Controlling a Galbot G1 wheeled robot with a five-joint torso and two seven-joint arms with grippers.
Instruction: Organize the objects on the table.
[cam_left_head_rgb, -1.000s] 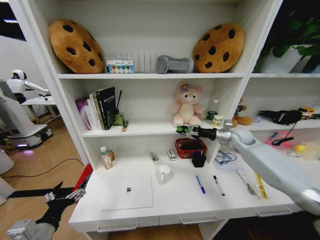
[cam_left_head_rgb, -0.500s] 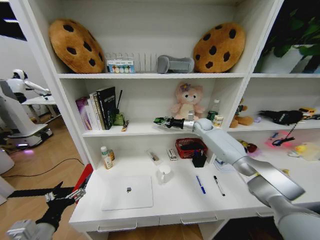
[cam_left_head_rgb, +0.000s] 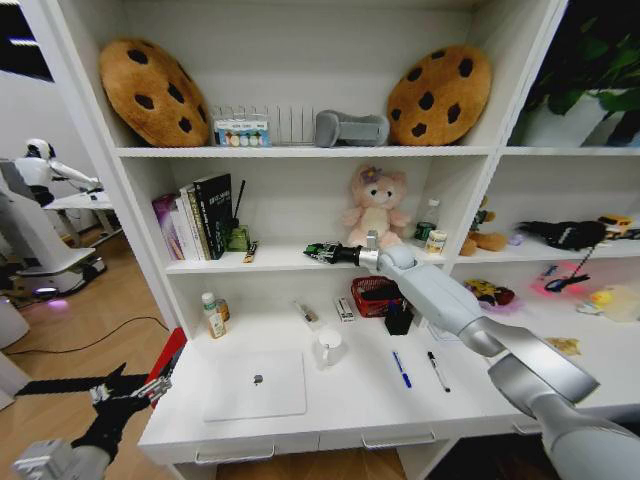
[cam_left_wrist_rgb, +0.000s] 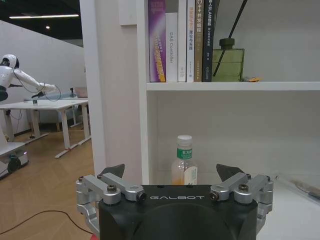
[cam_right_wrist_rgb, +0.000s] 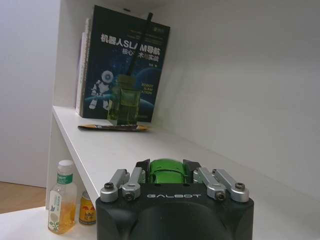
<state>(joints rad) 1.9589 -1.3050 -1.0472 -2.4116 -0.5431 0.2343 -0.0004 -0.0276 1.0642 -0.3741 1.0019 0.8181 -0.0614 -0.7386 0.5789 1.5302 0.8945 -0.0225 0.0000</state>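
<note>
Table (cam_left_head_rgb: 340, 400): I take it as my landmark; the laptop (cam_left_head_rgb: 256, 385) lies flat on its left part, lid down, apparently awaiting tidying.
Right arm: I have it stretched above the table's middle, level with the middle shelf (cam_left_head_rgb: 280, 260), probably to set its load down there.
Right gripper (cam_left_head_rgb: 318, 250): clamped on the green toy car (cam_right_wrist_rgb: 167, 171); my wrist camera shows the car pinched between the fingers, which my head camera cannot resolve.
Left gripper (cam_left_head_rgb: 128, 385): parked low off the table's left end, fingers spread, holding nothing.
Pens: blue pen (cam_left_head_rgb: 401, 369) and black pen (cam_left_head_rgb: 438, 371) lie side by side on the table's right part, untouched.
</note>
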